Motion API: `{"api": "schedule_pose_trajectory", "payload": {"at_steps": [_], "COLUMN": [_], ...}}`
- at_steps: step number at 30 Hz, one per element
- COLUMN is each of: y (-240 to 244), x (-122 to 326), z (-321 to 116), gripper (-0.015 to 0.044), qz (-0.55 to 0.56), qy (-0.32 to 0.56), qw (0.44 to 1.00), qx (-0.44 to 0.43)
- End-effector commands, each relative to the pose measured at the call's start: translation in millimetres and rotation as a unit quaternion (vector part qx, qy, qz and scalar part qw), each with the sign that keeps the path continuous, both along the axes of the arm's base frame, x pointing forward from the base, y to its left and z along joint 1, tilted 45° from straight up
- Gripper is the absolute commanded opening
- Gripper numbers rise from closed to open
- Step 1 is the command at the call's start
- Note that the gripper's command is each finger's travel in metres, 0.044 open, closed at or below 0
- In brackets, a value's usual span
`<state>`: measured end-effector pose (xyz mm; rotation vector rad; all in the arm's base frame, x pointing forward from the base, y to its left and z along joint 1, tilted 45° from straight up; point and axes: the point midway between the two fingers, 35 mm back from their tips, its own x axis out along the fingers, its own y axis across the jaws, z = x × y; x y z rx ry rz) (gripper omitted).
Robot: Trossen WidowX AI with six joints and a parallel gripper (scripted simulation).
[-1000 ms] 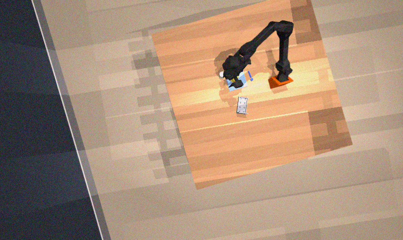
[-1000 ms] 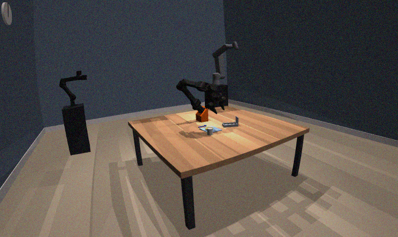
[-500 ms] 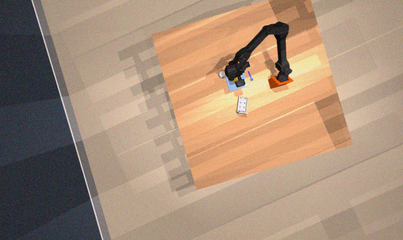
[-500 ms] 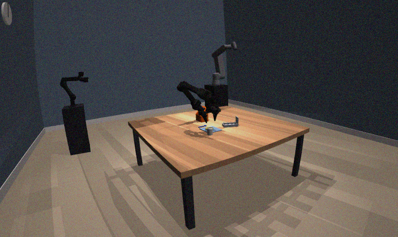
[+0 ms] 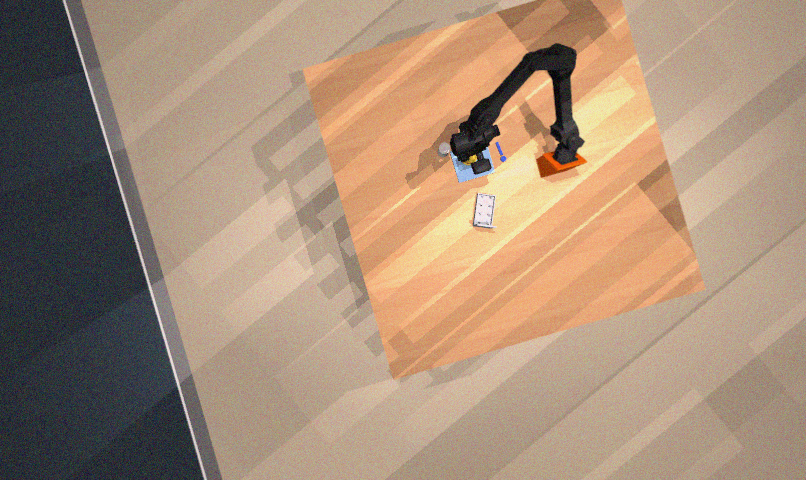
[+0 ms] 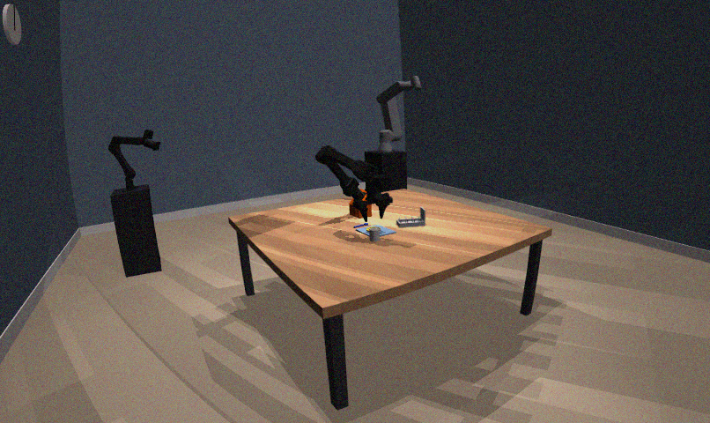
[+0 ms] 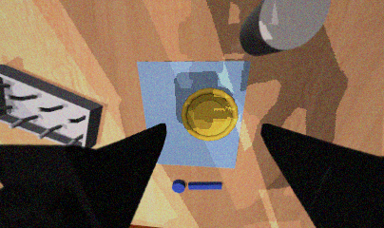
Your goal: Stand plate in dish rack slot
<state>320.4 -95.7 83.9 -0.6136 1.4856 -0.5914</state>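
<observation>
1. Wrist view: our gripper (image 7: 213, 130) hangs wide apart and empty above the yellow plate (image 7: 210, 113), which lies flat on the blue mat (image 7: 156, 100), just toward 12 o'clock of the fingertips.
2. We judge the descent needs 1 finger under the rim.
3. Only this view shows the dish rack (image 7: 42, 111) rails at 9 o'clock; the top view hides the plate under the arm.

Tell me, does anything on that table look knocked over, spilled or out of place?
Nothing stands out. The yellow plate lies flat on the blue mat, the grey cup stands beside the mat, the blue spoon lies off the mat's edge, and the dish rack sits apart, with nothing in it. The open end effector hangs above the plate, holding nothing.
</observation>
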Motion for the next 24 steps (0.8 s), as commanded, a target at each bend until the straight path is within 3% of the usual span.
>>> {"api": "schedule_pose_trajectory", "payload": {"at_steps": [1, 24], "y": [-7.1, -32.6], "x": [-3.2, -4.8], "z": [-7.2, -33.4], "gripper": [0.0400, 0.0400], "qz": [-0.001, -0.001], "qy": [0.007, 0.007], "qw": [1.000, 1.000], "qx": [-0.002, -0.003]}}
